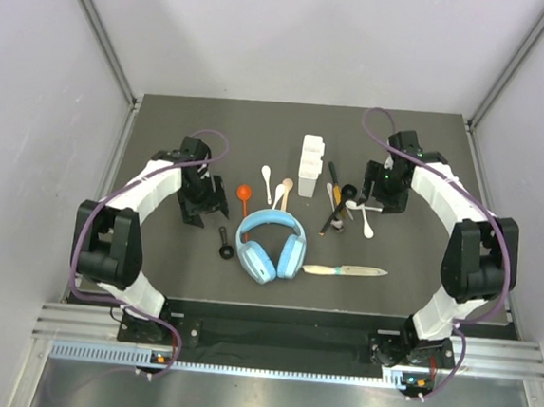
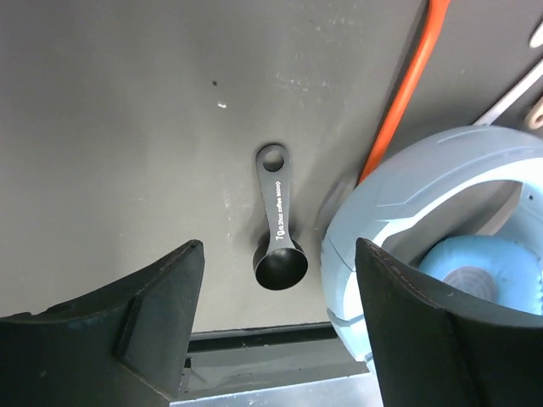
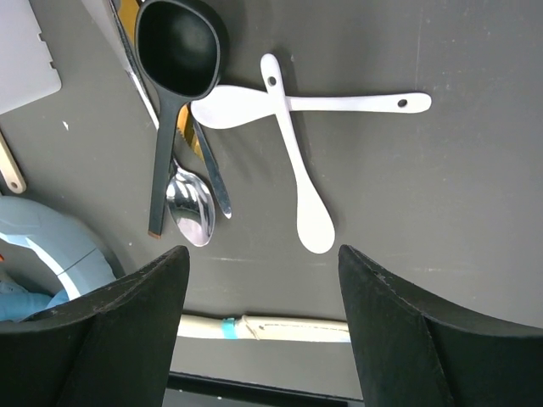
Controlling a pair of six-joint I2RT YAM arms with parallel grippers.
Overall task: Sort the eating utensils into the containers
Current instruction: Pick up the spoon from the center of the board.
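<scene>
Just beside left claw (image 2: 278,248), black scoop (image 2: 277,216)

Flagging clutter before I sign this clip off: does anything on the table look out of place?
Yes: light-blue headphones lie in the middle of the scattered eating utensils, though they are no utensil. The orange-red spoon runs up against them, its handle tip hidden. Nothing looks spilled or broken.

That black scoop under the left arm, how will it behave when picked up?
The black scoop looks rigid and small, so probably light and unbending. Its glossy bowl may slip between fingers. Held by the flat handle, it likely tips bowl-down.
</scene>
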